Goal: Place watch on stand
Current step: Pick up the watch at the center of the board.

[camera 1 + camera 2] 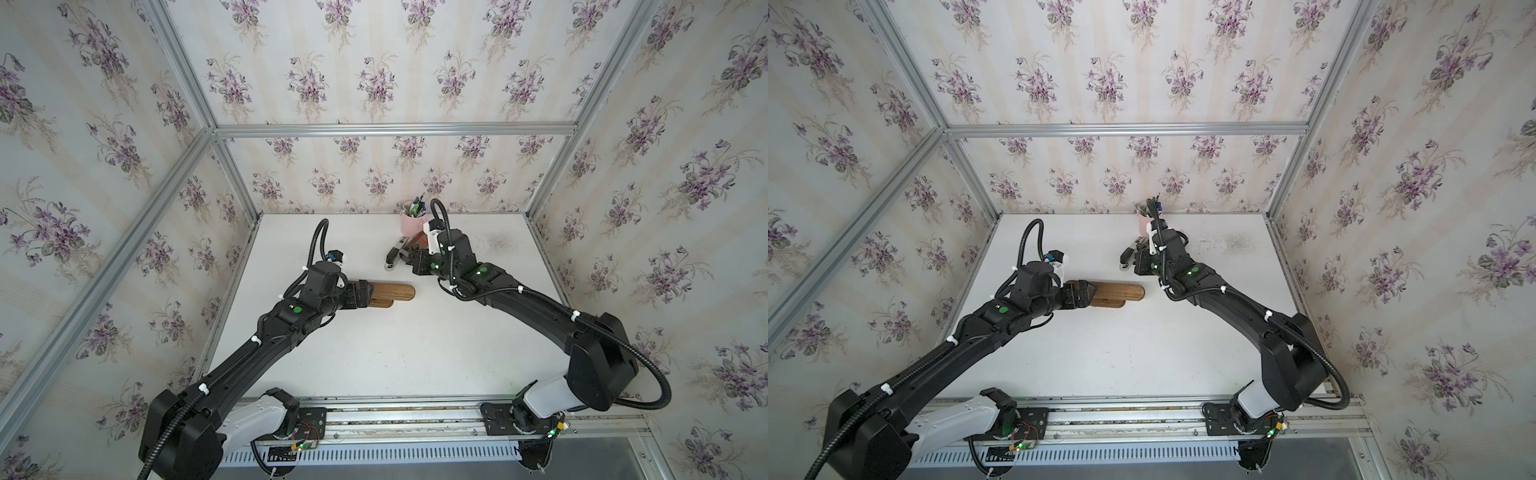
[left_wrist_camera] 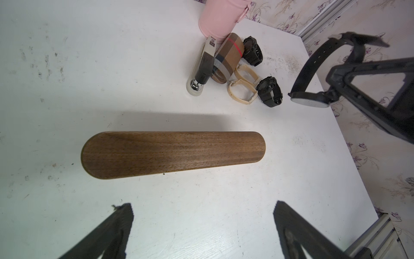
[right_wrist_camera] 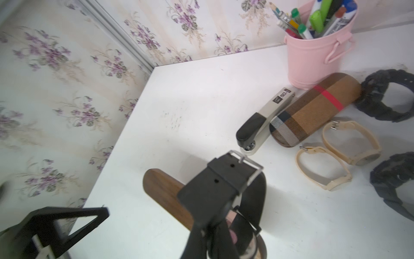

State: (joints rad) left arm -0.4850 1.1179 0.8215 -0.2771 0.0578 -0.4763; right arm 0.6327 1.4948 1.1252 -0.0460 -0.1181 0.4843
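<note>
Now grips the watch (image 3: 219, 179) in the right fingers (image 3: 197, 244), pinched shut on it beside the round case, with the black strap buckled into a loop jutting out past them. Holds it clear of the desk (image 2: 67, 67), apart from the stand (image 2: 172, 152) and not yet on it. Spreads the left fingers (image 2: 107, 233) wide, with nothing between them. Finds the stand flat on the desk just ahead of the left fingers, dark wooden bar level and bare, rounded far end reaching toward the right fingers. In both top views covers the bar's near end with the left fingers, though cannot tell whether touching. Faces a cluster on the desk just beyond the right fingers: a stapler (image 3: 253, 127) lying against a plaid cylinder (image 3: 313, 107), a pink bucket (image 3: 313, 58) of pens behind those two, two cream-strapped watches (image 3: 336, 185) beside the cylinder, and two chunky black watches (image 3: 369, 98) farther out on the same side.
</note>
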